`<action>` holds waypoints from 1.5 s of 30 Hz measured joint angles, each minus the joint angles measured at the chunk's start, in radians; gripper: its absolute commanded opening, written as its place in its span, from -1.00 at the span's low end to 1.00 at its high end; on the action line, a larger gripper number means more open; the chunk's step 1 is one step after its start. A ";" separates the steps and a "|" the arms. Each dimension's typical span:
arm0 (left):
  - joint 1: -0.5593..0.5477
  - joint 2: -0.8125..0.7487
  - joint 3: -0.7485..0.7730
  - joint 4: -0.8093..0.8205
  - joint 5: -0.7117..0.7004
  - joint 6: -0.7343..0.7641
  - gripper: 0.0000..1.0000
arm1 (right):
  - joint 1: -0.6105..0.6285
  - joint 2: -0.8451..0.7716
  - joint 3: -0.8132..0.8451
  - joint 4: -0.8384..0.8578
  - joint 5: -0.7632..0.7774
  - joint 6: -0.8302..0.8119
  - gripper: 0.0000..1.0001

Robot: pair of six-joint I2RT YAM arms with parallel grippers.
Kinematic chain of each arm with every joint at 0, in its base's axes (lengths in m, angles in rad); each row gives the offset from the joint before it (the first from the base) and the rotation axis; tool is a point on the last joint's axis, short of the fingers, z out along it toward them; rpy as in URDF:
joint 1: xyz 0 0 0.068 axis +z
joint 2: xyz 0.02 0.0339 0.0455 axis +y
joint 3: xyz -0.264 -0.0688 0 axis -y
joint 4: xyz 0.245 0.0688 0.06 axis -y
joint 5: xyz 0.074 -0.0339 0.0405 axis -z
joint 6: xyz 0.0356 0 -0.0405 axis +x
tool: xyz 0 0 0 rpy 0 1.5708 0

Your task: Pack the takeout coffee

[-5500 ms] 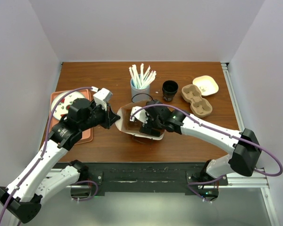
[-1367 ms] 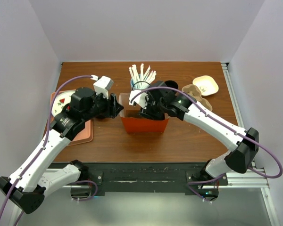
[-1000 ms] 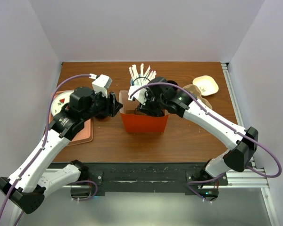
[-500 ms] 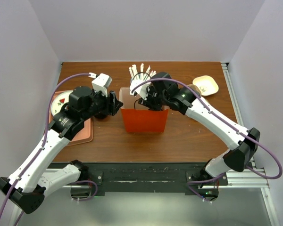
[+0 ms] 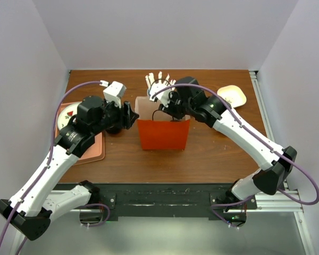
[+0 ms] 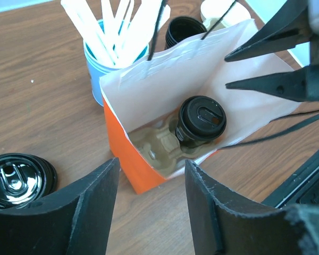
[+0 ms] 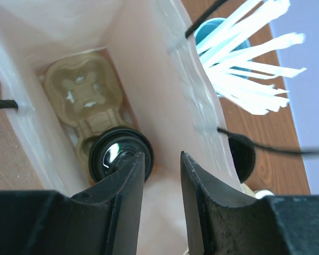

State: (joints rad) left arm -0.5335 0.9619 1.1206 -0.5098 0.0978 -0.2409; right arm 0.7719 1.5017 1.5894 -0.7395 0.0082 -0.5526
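The takeout coffee, a dark cup with a round black lid, stands in a cardboard carrier at the bottom of the upright orange paper bag. The right wrist view looks straight down on its lid. My right gripper hovers over the bag's mouth, open, nothing between its fingers; from above it shows at the bag's back edge. My left gripper is now partly open beside the bag's left side, apart from it.
A blue holder of white straws stands just behind the bag, with an all-black cup beside it. A tray with a white, red-patterned plate lies at the left. A cream bowl sits back right. Black cord handles arch over the bag.
My right gripper has risen out of the bag, its jaws drawing closer, leaving the cup inside. The bag, tipped over earlier, now stands upright. The left arm has barely moved.
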 measured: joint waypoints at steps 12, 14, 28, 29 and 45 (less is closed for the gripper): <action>0.000 0.002 0.054 0.000 -0.082 0.026 0.28 | -0.027 -0.169 -0.011 0.103 0.000 0.084 -0.29; 0.000 0.001 0.055 0.000 -0.092 0.028 0.28 | -0.028 -0.184 -0.011 0.120 0.000 0.095 -0.31; 0.000 0.005 0.092 -0.003 -0.093 0.032 0.30 | -0.028 -0.190 -0.069 0.161 -0.023 0.150 -0.32; 0.000 0.005 0.092 -0.004 -0.082 0.032 0.29 | -0.028 -0.195 -0.077 0.162 -0.024 0.156 -0.32; 0.000 0.040 0.329 -0.349 0.091 -0.011 0.36 | -0.028 -0.237 -0.081 0.148 0.004 0.360 -0.09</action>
State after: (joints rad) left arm -0.5335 1.0023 1.4498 -0.8585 0.1890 -0.2516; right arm 0.7437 1.2644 1.5085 -0.5915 0.0120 -0.1925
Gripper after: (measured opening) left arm 0.682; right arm 0.435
